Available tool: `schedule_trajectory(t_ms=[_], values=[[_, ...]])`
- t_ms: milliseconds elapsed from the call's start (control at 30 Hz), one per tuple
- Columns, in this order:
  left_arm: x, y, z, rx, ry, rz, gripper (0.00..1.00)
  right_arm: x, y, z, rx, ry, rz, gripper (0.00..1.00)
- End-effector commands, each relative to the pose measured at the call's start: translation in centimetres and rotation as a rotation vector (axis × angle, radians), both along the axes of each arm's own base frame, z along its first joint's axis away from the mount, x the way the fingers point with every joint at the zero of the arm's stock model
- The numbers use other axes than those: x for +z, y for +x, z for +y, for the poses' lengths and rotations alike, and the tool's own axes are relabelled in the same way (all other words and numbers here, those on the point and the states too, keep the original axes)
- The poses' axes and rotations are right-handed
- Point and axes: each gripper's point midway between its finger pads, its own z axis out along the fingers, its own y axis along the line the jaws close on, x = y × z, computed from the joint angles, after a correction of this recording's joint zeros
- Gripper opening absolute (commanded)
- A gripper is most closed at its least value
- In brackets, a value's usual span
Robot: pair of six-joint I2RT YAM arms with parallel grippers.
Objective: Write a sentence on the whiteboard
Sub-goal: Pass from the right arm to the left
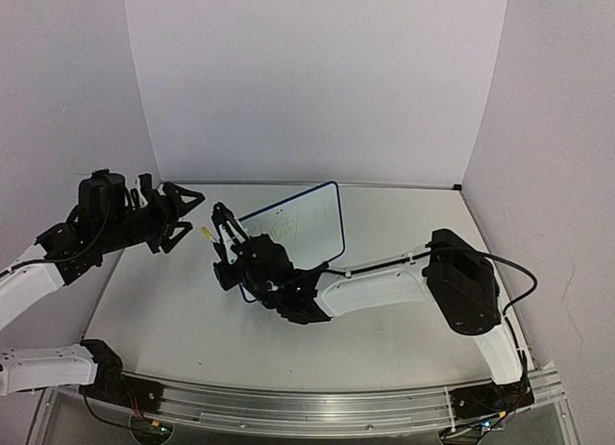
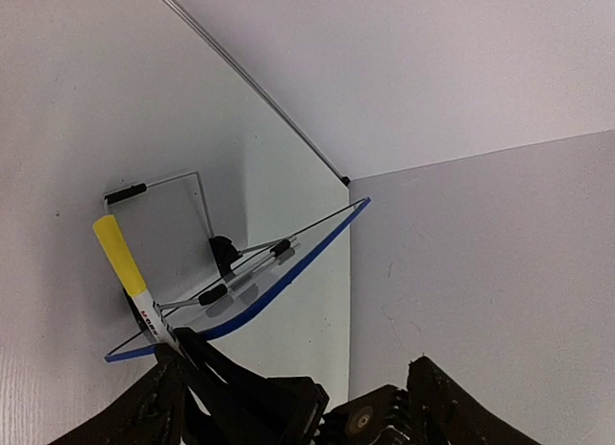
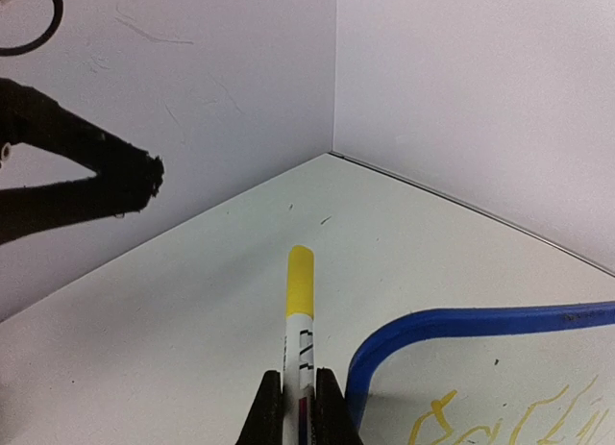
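Observation:
The whiteboard stands tilted on its wire stand at mid table, its frame blue. The sentence shows as a yellow scrawl on its face, faint from above. My right gripper is shut on a white marker with its yellow cap on, just left of the board's corner. My left gripper stands open a little left of the cap, nothing between its fingers. From the left wrist view I see the board's back and the capped marker.
White walls close the table at the back and on both sides. The wire stand sticks out behind the board. The right arm stretches across the table's middle. A metal rail runs along the near edge.

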Motion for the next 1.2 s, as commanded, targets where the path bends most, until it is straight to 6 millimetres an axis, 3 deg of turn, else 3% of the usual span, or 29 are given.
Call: schedule_trajectory(t_ms=[0, 200, 400, 633, 867, 1000, 1067, 1167], values=[[-1.4, -0.3, 0.2, -0.018, 0.077, 0.046, 0.81, 6.2, -1.1, -0.8, -0.008, 0.095, -0.077, 0.00], [-3.7, -0.5, 1.0, 0.022, 0.127, 0.133, 0.83, 7.5, -1.8, -1.2, -0.007, 0.121, -0.097, 0.00], [-4.7, -0.3, 0.3, 0.006, 0.101, 0.164, 0.83, 9.3, -2.8, -1.7, 0.000, 0.155, -0.126, 0.00], [-5.0, 0.2, -1.1, -0.039, 0.054, 0.168, 0.73, 10.0, -3.9, -1.3, 0.026, 0.164, -0.145, 0.00], [-4.4, 0.4, -1.5, -0.038, -0.003, 0.147, 0.35, 9.8, -4.5, -0.9, 0.031, 0.148, -0.158, 0.01], [-4.0, 0.6, -1.7, -0.035, -0.029, 0.148, 0.14, 10.1, -5.3, -1.2, 0.057, 0.146, -0.158, 0.08], [-3.9, 0.8, -1.4, -0.015, -0.031, 0.147, 0.05, 10.5, -5.7, -1.6, 0.073, 0.150, -0.157, 0.18], [-3.5, 1.2, -0.7, 0.019, -0.017, 0.132, 0.00, 10.6, -6.3, -3.1, 0.082, 0.141, -0.146, 0.47]])
